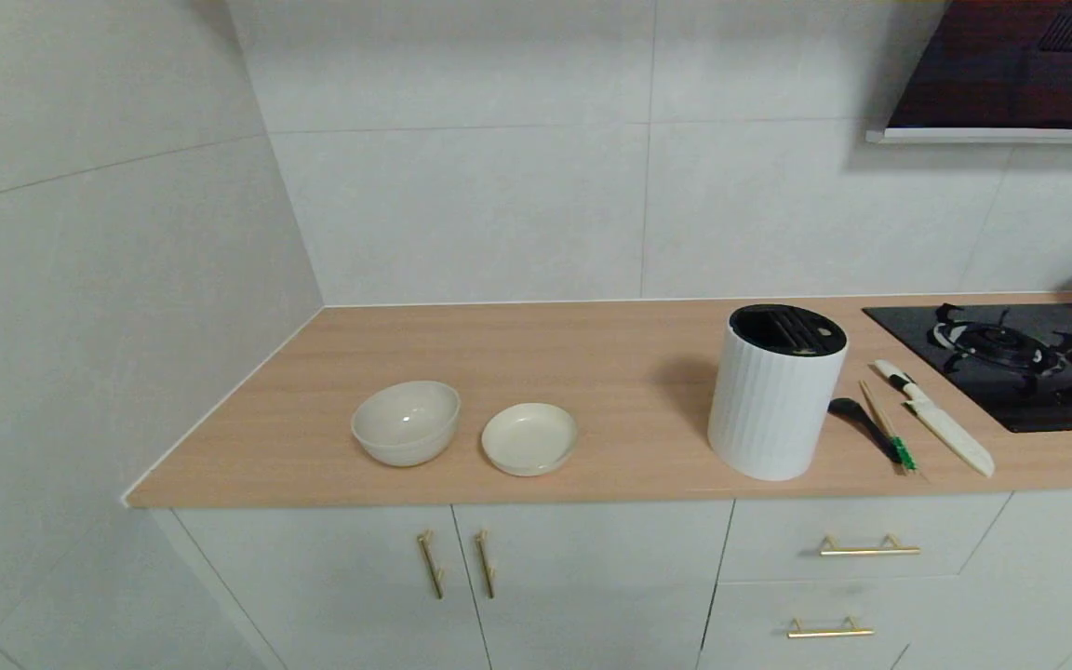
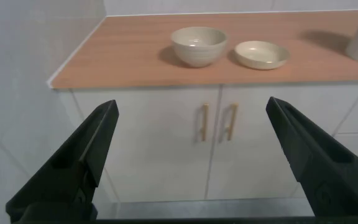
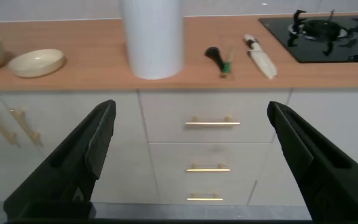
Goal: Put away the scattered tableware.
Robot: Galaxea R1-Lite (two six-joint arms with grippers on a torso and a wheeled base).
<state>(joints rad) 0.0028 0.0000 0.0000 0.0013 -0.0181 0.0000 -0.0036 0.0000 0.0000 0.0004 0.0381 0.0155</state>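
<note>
Countertop (image 1: 592, 372) of light wood is seen running along a tiled wall into a corner on the robot's left. White cabinets (image 1: 592, 586) with gold handles are set beneath it: 2 doors under the left part, 3 drawers under the right. A black gas hob (image 1: 1011, 372) is let into the counter at far right.

Left gripper (image 2: 197, 162) is held in front of the 2 doors, below counter level, its jaws spread wide with nothing between them. Right gripper (image 3: 191, 162) is held in front of the drawers, likewise spread wide and holding nothing.

A white ribbed utensil holder (image 1: 773, 409) with a black slotted top is stood upright near the front edge, right of centre. A cream bowl (image 1: 406, 423) is placed well to its left, and a shallow cream dish (image 1: 529, 438) lies just beside the bowl, on the holder's side.

3 utensils are laid flat between holder and hob. A white knife (image 1: 941, 423) is nearest the hob. A pair of wooden chopsticks (image 1: 885, 428) lies next to it, and a black spoon (image 1: 857, 414) rests just beside the holder's base, crossing or touching the chopsticks near a green mark; which of them the mark belongs to cannot be told.
</note>
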